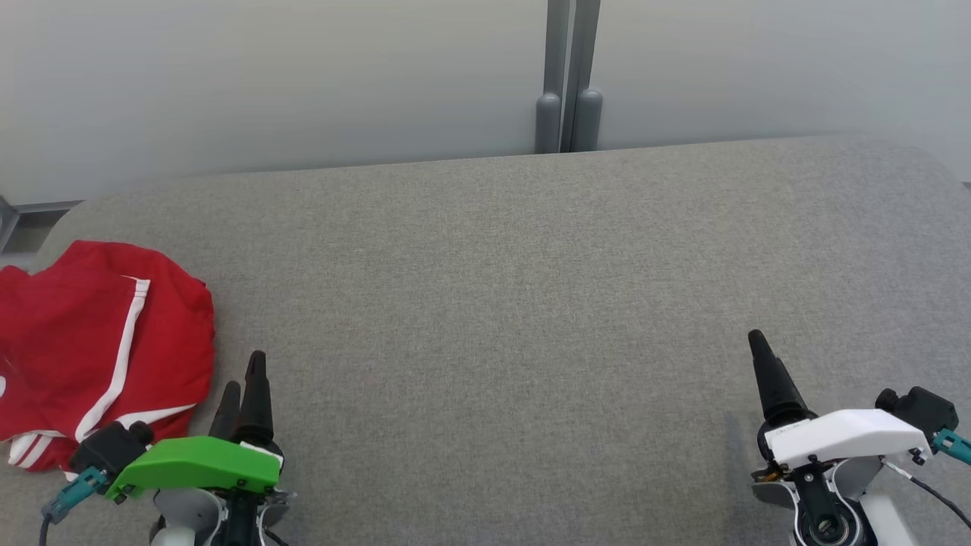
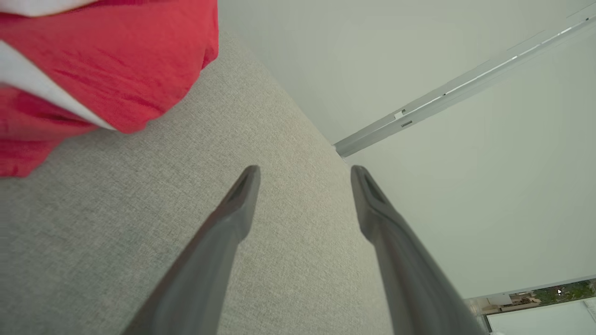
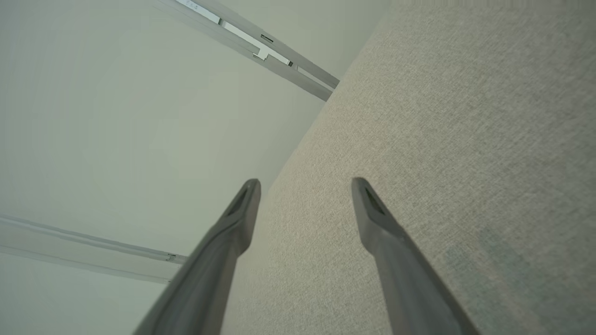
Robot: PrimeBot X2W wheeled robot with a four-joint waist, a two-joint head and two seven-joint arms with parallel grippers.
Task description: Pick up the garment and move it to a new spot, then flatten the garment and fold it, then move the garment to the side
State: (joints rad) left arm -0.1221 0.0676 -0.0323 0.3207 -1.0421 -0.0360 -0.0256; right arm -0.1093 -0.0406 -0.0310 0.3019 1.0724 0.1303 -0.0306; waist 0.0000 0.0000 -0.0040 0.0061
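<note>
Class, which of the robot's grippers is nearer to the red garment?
Left. The left gripper is just right of the red garment; the right gripper is far off across the grey surface.

Item count for the work area:

- One garment [image 1: 91, 341], red with white stripes.
- Two grippers: the left gripper [image 2: 305, 170] and the right gripper [image 3: 305, 182].
- Two dark fingers [image 2: 223, 242] per gripper, four in total.
- One counter [image 1: 493, 265], covered in grey fabric.
- Two pale wall panels [image 1: 265, 76] behind the counter.
- Two grey posts [image 1: 548, 121] at the joint between the panels.
</note>
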